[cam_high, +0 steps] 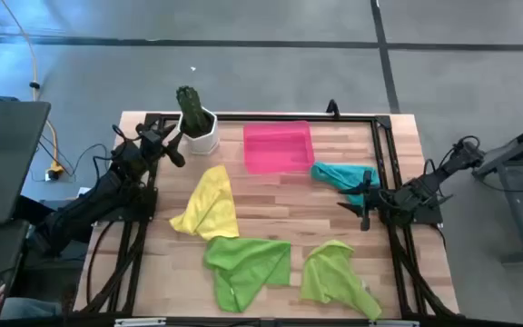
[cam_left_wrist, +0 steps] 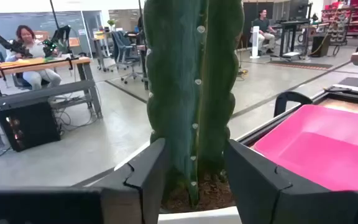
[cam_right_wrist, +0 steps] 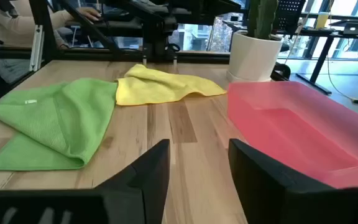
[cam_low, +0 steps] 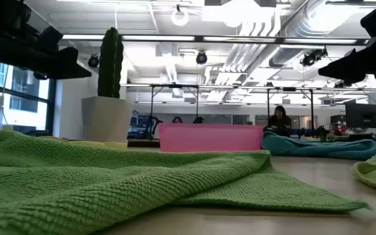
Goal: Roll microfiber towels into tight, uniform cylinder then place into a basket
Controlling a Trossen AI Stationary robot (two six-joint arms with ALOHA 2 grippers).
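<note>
Green towel [cam_low: 109, 179] lies crumpled; both grippers' fingers [cam_left_wrist: 148, 180] [cam_right_wrist: 253, 174] apart, empty.

Past your right gripper [cam_right_wrist: 197, 168], whose two dark fingers stand apart with nothing between them, you see bare wooden table [cam_right_wrist: 179, 124]. A green towel [cam_right_wrist: 55, 121] lies crumpled and partly folded, its edge touching a yellow towel [cam_right_wrist: 166, 86] beyond it. The pink basket [cam_right_wrist: 291, 127] sits empty beside them, with a white pot [cam_right_wrist: 253, 56] holding a cactus [cam_right_wrist: 261, 17] just behind.
</note>
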